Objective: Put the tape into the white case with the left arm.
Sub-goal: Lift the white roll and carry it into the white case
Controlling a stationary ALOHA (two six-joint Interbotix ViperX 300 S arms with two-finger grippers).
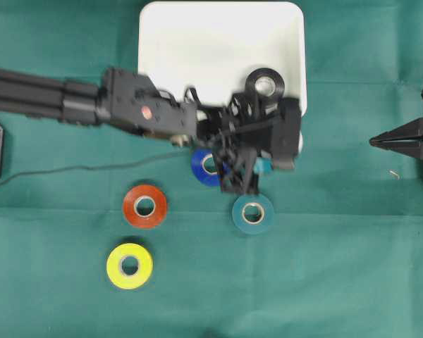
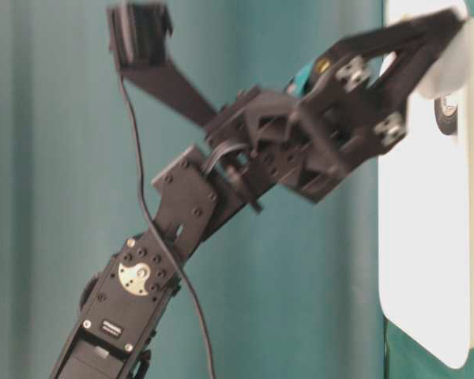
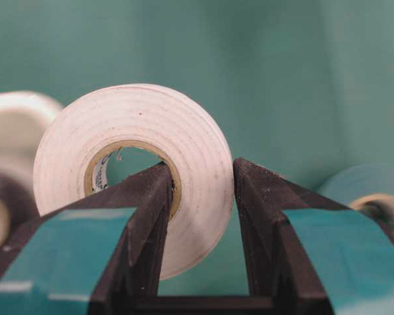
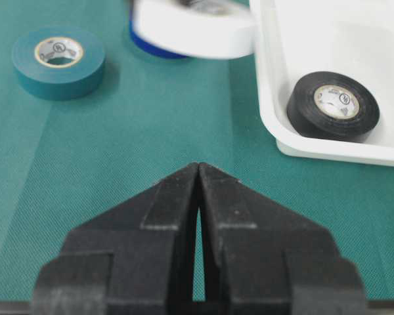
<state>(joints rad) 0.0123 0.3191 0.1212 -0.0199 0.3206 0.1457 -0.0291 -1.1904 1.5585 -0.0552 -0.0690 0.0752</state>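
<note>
The white tape roll (image 3: 141, 170) is hanging off the table, pinched through its wall by the left gripper (image 3: 200, 197), one finger inside its hole; it is sitting just beside the white case's (image 1: 197, 42) near right corner, to the right of the blue roll (image 1: 201, 167); a black roll (image 4: 333, 105) is lying inside the case; teal (image 1: 253, 213), orange (image 1: 144, 205) and yellow (image 1: 129, 265) rolls are resting nearer on the green cloth (image 1: 338, 267); the right gripper (image 4: 198, 177) is waiting far right, fingers pressed together.
</note>
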